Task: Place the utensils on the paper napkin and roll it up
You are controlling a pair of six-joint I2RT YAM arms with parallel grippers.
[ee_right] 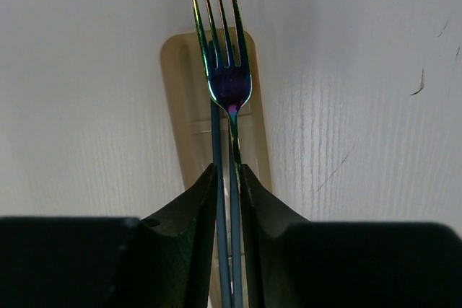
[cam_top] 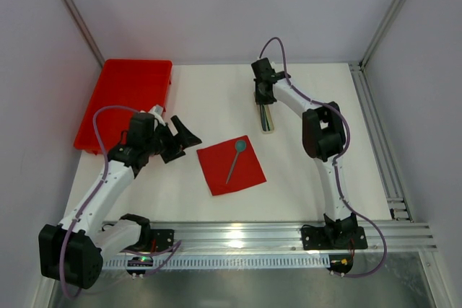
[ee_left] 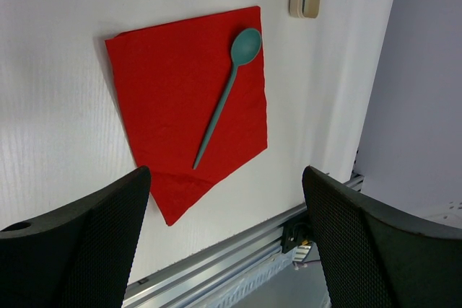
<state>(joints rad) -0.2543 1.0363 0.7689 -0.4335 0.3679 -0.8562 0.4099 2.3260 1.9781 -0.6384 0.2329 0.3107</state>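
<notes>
Top view: the plain bright-red square paper napkin (cam_top: 249,171) lies flat at mid-frame. 1 slim teal plastic spoon (cam_top: 234,164) lies on it, bowl toward the napkin's upper corner. The left gripper (cam_top: 186,143) hovers just left of the napkin, jaws spread wide, nothing in them. Right of centre, in the upper half, the right gripper (cam_top: 265,102) sits over the pale beige flat oblong rest (cam_top: 263,124), well apart from the napkin. The big rigid red plastic tray (cam_top: 130,91) is at the upper left, and no cutlery shows in it.

Left wrist view: the spoon runs diagonally across the napkin, its handle tip inside the sheet's lower edge. The black fingers (ee_left: 94,243) flank the bottom of the frame, apart from both.

Right wrist view: the thin dark iridescent metal fork (ee_right: 229,81) points up the frame along the rest. 2 slim teal sticks lie in the rest, beneath and beside it. The right gripper's jaws are drawn in to a narrow slit around the fork's handle; I cannot tell whether they grip.

The step in hand looks like the pickup. It wants a square pinch on the handle and a straight lift, so that the fork neither twists nor drops. Laying it alongside the spoon should make the roll neater.
</notes>
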